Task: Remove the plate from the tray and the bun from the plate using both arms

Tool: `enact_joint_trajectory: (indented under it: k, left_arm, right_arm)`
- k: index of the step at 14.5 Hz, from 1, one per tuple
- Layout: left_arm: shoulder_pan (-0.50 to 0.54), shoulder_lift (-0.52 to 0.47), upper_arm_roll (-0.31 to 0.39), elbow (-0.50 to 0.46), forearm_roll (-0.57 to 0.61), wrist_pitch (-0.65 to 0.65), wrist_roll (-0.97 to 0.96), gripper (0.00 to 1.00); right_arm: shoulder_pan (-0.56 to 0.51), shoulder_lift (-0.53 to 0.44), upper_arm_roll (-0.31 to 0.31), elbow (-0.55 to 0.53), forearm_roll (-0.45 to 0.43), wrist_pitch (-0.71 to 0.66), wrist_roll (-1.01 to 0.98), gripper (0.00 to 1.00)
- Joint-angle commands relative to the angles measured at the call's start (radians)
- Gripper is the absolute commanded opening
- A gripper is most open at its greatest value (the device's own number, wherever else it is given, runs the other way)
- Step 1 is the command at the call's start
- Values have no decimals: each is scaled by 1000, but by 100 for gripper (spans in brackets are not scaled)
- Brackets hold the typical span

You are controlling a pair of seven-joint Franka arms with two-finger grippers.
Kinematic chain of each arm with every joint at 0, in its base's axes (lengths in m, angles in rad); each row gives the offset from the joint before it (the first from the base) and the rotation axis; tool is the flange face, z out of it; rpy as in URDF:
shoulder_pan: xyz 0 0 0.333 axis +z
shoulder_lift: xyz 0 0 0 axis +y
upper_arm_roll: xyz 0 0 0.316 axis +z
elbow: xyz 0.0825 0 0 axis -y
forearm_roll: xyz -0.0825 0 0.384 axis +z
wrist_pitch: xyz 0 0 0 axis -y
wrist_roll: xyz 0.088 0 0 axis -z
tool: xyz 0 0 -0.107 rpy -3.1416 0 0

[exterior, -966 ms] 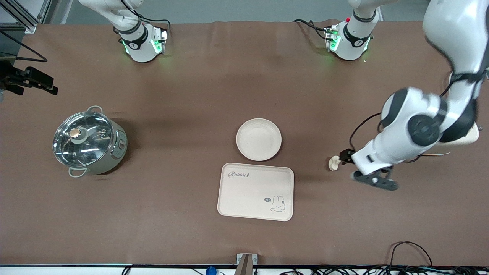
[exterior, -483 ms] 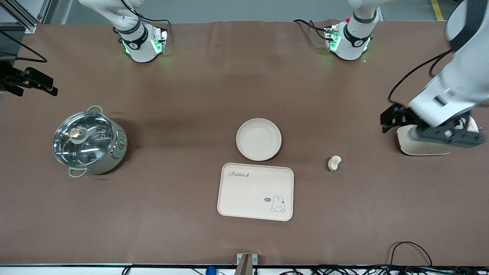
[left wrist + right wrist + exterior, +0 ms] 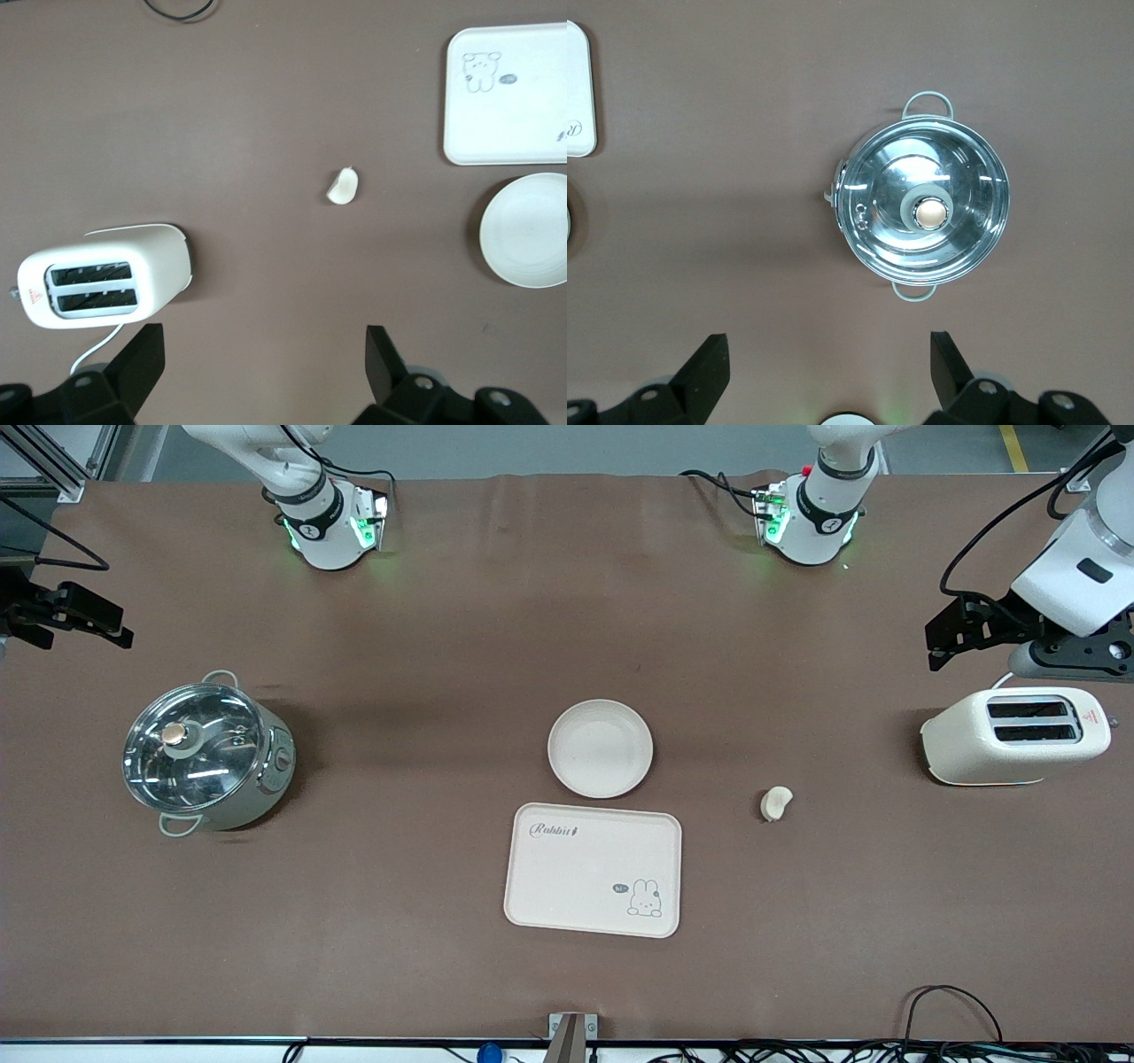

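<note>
Bun (image 3: 776, 803): you see a small pale cream bean-shaped lump, bare on the worktop (image 3: 443, 691), between plate and toaster (image 3: 1014, 735).
Plate (image 3: 601, 747): round, cream, raised rim — just beside the tray (image 3: 593, 870), farther from the camera.
Left tool (image 3: 261, 372): over the worktop by the toaster, fingers apart, holding nothing.
Right tool (image 3: 828, 367): waits near the pot (image 3: 923, 208) — fingers apart.

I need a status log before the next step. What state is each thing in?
plate: empty, on the table beside the tray.
bun: lying loose on the table.
tray: empty.
pot: lid on.
toaster: slots empty.
left gripper: open, above the toaster.
right gripper: open, waiting above the pot.
</note>
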Motion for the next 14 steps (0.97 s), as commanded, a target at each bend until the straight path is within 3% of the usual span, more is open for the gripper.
enact_joint_trajectory:
  k: [1, 3, 5, 8, 14]
  left_arm:
    - [-162, -88, 176, -86, -32, -7, 22, 100]
    - [-272, -150, 323, -170, -65, 22, 22, 100]
    - [-325, -233, 391, -302, -76, 125, 22, 100]
    - [-333, -255, 405, -341, -76, 158, 25, 100]
    - [-331, -217, 399, -283, -75, 153, 22, 100]
  right_arm:
    - [9, -11, -4, -12, -7, 8, 11, 100]
    - [9, -11, -4, -12, -7, 8, 11, 100]
    - [8, -11, -4, -12, -8, 8, 11, 100]
    - [3, -11, -6, -12, -8, 8, 11, 100]
    - [-2, -11, -9, 2, -10, 6, 14, 100]
